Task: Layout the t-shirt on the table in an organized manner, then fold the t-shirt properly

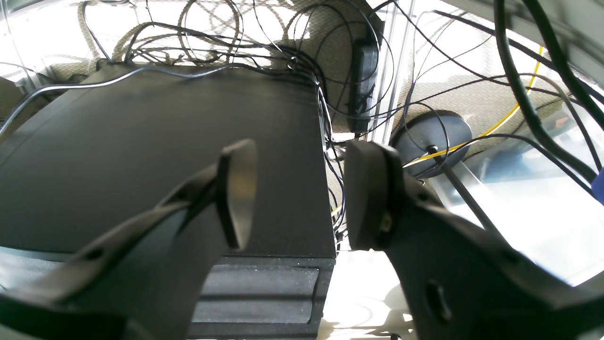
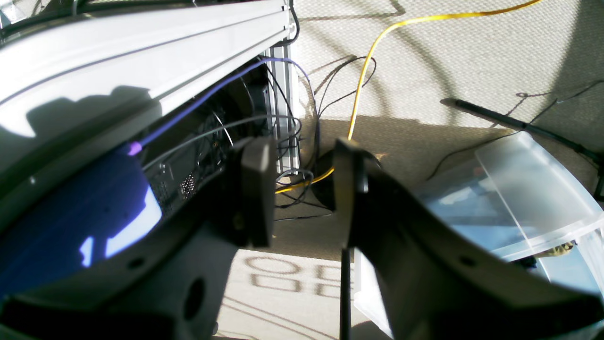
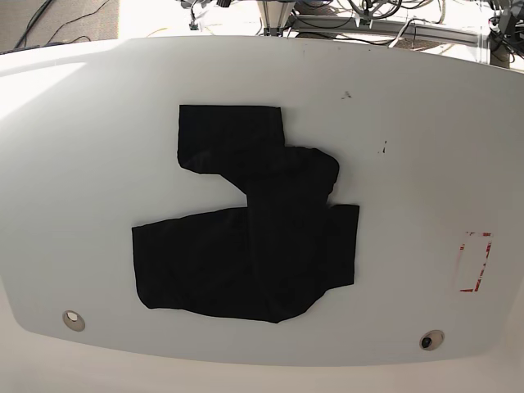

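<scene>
In the base view the black t-shirt (image 3: 250, 225) lies bunched and partly folded over itself in the middle of the white table (image 3: 409, 147); no print shows. Neither arm appears in the base view. My left gripper (image 1: 297, 196) shows only in the left wrist view: its jaws stand apart with nothing between them, pointing at a black case and cables off the table. In the right wrist view my right gripper (image 2: 304, 189) also has a gap between its jaws and holds nothing, hanging over carpeted floor.
A red-outlined rectangle mark (image 3: 476, 262) sits at the table's right. Two round metal fittings (image 3: 73, 319) (image 3: 430, 339) lie near the front edge. Off the table are a black case (image 1: 155, 156), tangled cables, a yellow cable (image 2: 373, 52) and a clear plastic bin (image 2: 519, 189).
</scene>
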Robot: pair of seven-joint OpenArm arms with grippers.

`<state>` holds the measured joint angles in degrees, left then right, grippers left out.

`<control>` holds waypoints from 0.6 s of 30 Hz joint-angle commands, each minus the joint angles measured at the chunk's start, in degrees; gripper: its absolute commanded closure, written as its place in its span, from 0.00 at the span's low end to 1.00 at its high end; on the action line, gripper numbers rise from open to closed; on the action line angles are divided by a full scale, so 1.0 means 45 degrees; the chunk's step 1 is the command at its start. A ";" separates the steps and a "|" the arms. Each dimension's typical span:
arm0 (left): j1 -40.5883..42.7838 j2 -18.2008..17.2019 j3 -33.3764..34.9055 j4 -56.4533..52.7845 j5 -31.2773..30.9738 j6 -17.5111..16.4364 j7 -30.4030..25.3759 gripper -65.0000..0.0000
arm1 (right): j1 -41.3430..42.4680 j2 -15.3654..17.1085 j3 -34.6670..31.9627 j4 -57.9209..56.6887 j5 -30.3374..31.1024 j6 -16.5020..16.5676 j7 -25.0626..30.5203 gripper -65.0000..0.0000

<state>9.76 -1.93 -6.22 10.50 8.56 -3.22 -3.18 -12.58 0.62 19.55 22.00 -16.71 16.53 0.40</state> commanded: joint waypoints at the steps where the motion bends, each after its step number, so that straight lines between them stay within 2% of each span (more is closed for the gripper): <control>1: 0.0068 -0.0049 0.0024 0.0040 0.0003 0.0003 -0.0085 0.58 | -0.0008 -0.0011 0.0022 0.0025 -0.0008 0.0067 0.0115 0.70; 14: 0.0068 -0.0068 0.0024 0.0059 0.0003 0.0003 -0.0143 0.58 | -0.0008 -0.0011 0.0022 0.0083 -0.0008 0.0067 0.0135 0.70; 18: 0.0146 -0.0283 0.0024 0.0059 -0.0016 0.0003 -0.0905 0.58 | -0.0086 -0.0011 0.0022 0.0103 -0.0008 0.0067 0.0330 0.70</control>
<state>9.72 -2.44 -6.22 10.61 8.56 -3.36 -4.54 -12.40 0.47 19.55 22.13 -16.71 16.49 0.89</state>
